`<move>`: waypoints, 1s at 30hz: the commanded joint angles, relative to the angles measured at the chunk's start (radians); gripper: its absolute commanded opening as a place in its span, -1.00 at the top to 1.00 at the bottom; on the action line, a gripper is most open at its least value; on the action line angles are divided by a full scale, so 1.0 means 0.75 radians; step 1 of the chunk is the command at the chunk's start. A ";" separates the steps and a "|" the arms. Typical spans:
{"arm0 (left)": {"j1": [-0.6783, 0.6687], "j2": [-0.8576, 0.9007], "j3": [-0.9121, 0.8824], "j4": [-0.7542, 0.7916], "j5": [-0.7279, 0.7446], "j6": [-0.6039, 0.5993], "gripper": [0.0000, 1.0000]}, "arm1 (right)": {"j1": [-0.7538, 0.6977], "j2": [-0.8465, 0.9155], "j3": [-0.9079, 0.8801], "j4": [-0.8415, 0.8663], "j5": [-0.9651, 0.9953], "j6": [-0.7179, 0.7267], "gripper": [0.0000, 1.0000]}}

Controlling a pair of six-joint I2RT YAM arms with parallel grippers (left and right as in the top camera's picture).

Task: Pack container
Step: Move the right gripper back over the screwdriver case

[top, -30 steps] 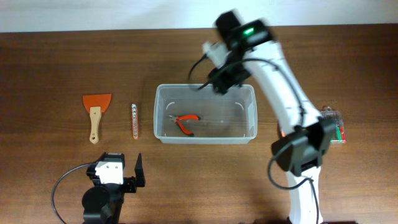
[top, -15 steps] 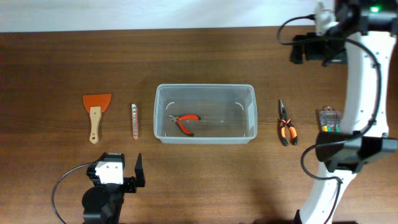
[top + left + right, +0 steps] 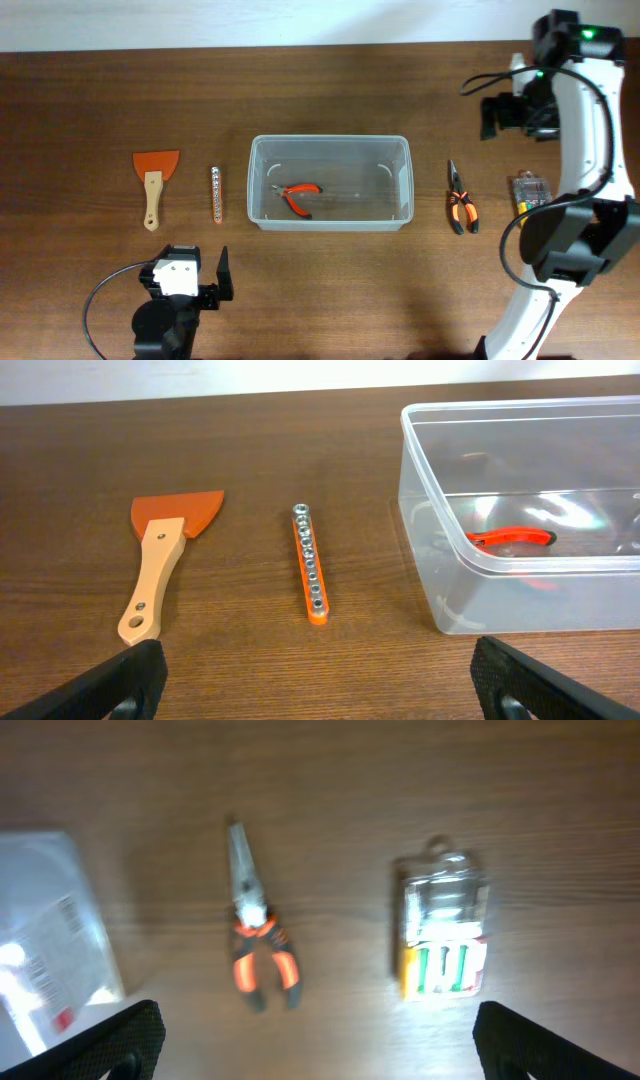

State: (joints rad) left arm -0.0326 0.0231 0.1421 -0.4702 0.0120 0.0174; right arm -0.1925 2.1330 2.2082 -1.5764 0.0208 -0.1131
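Mid-table [image 3: 100, 80] in overhead: clear container [image 3: 330, 139], upright, open-topped. Inside, flat on the floor in its 9 o'clock half: red-handled cutters [image 3: 298, 195], the only item in it. Clear of the walls as far as can be told.

Outside, at 3 o'clock of container, near but apart: orange-and-black pliers [image 3: 458, 198], lying flat, tips toward 12. Further out at 3: small clear case [image 3: 530, 192] with green, yellow and red handles packed inside; open or latched, cannot tell.

Outside at 9 o'clock, near: orange bit strip [image 3: 216, 194], lengthwise 12-to-6. Beyond it at 9: scraper [image 3: 153, 185], orange blade toward 12, wooden handle toward 6.

Left gripper [image 3: 190, 275] at 7 o'clock of container, fingers spread wide, gripping nothing. Right gripper [image 3: 517, 118] at 2 o'clock of container, raised over the table, fingers spread wide, empty.
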 commanded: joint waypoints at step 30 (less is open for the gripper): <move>-0.007 -0.008 -0.010 0.004 0.015 -0.004 -0.98 | -0.407 -0.561 -0.336 0.052 -0.091 -0.249 -0.97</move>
State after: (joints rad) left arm -0.0326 0.0231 0.1421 -0.4702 0.0120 0.0174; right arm -0.4950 1.8847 2.0045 -1.5639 -0.0536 -0.2924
